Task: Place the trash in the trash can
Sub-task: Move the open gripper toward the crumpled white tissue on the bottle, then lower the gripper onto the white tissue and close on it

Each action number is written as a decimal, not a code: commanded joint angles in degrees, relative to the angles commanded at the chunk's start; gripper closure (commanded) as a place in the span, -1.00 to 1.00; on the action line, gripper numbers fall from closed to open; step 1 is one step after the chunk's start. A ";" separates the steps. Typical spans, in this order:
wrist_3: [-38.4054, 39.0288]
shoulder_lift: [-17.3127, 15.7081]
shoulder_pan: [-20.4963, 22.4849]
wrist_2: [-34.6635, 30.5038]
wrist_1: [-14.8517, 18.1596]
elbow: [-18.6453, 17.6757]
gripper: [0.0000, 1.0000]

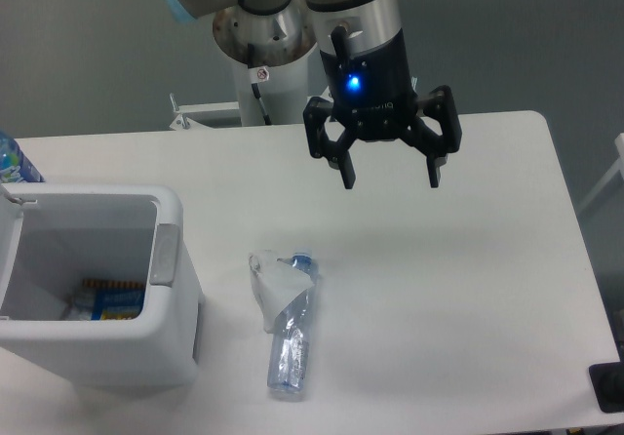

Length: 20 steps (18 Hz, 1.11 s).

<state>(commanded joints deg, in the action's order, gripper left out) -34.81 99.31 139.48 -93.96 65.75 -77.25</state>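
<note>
A slim clear plastic bottle [292, 352] with a blue cap lies on the white table, cap pointing away from me. A small wrinkly clear plastic bag [274, 281] lies over its upper end. The white boxy trash can [168, 250] stands at the left, open, with something yellow and blue at its bottom. My gripper [392, 179] hangs open and empty above the table, up and to the right of the bottle and bag, well clear of them.
A bottle with a blue-and-white label [14, 162] peeks in at the far left edge behind the can. The robot's white base [263, 59] stands at the table's back. A dark object [609, 386] sits at the front right corner.
</note>
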 joint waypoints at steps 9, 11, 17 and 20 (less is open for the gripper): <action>-3.76 -1.05 -0.53 -0.18 -0.19 -6.23 -1.00; -6.13 -1.93 -0.61 -0.18 -0.27 -8.69 -1.00; -8.34 -3.25 -3.16 0.09 -0.62 -15.73 -1.00; -7.99 -3.25 -4.22 1.66 -0.71 -17.66 -1.00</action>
<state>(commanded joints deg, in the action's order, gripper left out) -42.80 96.06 135.27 -92.29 65.04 -94.92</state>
